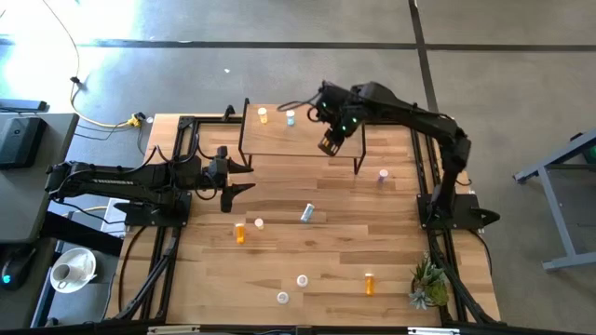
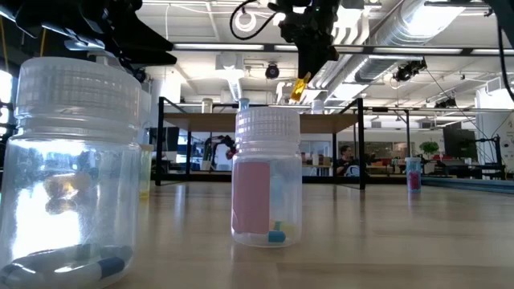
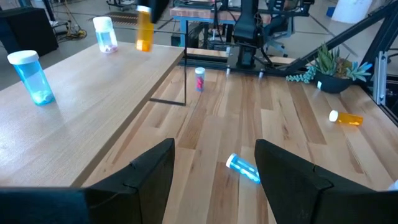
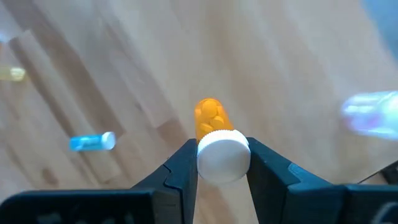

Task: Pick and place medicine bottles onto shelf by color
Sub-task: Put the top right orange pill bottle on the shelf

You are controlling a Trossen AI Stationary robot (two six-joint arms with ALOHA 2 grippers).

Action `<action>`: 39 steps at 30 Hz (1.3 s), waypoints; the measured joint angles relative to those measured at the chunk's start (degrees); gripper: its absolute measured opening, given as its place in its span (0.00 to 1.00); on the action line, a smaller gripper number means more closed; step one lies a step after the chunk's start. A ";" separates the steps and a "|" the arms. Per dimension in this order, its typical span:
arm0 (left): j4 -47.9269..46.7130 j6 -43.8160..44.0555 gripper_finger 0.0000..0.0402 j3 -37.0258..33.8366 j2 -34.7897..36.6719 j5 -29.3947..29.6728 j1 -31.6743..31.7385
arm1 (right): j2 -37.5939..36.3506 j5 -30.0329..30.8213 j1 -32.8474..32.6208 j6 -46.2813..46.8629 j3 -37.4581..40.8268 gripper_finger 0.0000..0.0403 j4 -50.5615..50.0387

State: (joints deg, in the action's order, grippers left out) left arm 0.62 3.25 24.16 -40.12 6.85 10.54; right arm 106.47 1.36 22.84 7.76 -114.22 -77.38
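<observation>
The shelf (image 1: 279, 138) stands at the table's far side with a yellow-orange bottle (image 1: 263, 114) and a light blue one (image 1: 291, 117) upright near its far edge. My right gripper (image 1: 329, 145) hangs over the shelf's right part, shut on an orange bottle (image 4: 209, 116). My left gripper (image 1: 240, 177) waits open at the shelf's near left corner, nothing between its fingers (image 3: 149, 171). Other bottles sit on the table: a pink one (image 1: 382, 175) upright, a blue one (image 1: 306, 213) on its side, and an orange one (image 1: 240, 233). My right gripper pinches the orange bottle's white cap (image 4: 224, 157) between its two fingers. The fingers come from above, pointing steeply down. The orange body (image 2: 299, 87) hangs below the fingers, tilted a little, lifted clear of the shelf top.
More bottles lie near the table's front: an orange one (image 1: 370, 283) and two pale ones (image 1: 302, 280), (image 1: 282, 298). A small green plant (image 1: 428, 284) stands at the front right corner. Black frame rails run along both table sides.
</observation>
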 joint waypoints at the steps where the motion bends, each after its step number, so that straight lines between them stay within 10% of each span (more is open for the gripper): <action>1: 0.00 0.00 0.53 0.00 0.00 0.00 0.01 | 1.17 0.03 0.70 -1.01 -1.98 0.25 -0.65; 14: 0.00 0.06 0.53 0.00 -0.01 0.00 0.01 | 11.88 0.16 7.77 -10.53 -19.58 0.24 -5.62; 39: 1.09 -0.38 0.53 0.00 -3.82 2.82 0.00 | 13.27 4.69 6.78 -11.28 -20.78 0.24 -8.81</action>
State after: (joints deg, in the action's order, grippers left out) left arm 1.71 2.87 24.16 -43.94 9.67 10.54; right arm 119.74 6.04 29.63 -3.52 -135.00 -86.19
